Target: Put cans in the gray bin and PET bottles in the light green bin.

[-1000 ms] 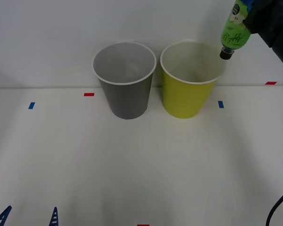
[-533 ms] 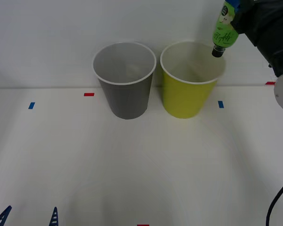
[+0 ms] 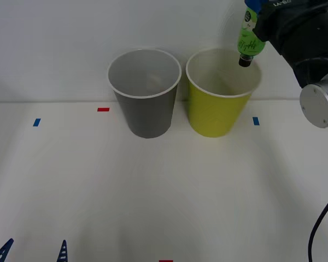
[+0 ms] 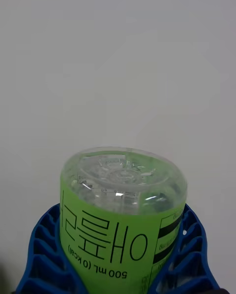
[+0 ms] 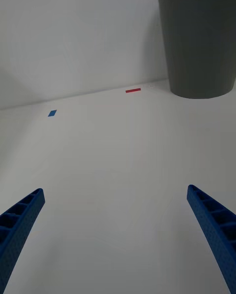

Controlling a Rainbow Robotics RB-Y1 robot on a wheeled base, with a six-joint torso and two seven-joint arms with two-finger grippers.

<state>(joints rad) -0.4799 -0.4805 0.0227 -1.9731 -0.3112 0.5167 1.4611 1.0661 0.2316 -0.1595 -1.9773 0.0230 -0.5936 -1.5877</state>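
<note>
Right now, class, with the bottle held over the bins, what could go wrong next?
1. The green PET bottle hangs cap-down above the far right rim of the light green bin, not its middle; released here, it might clip the rim and fall outside.
2. The right gripper clamps only the bottle's base end, so it could slip early.
3. The gray bin stands close beside.

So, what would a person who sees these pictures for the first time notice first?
Most striking is the green-labelled PET bottle, held cap-down by the right gripper at the top right, above the far rim of the light green bin. Beside that bin, on its left, stands the gray bin. The left gripper waits open low over the table.
</note>
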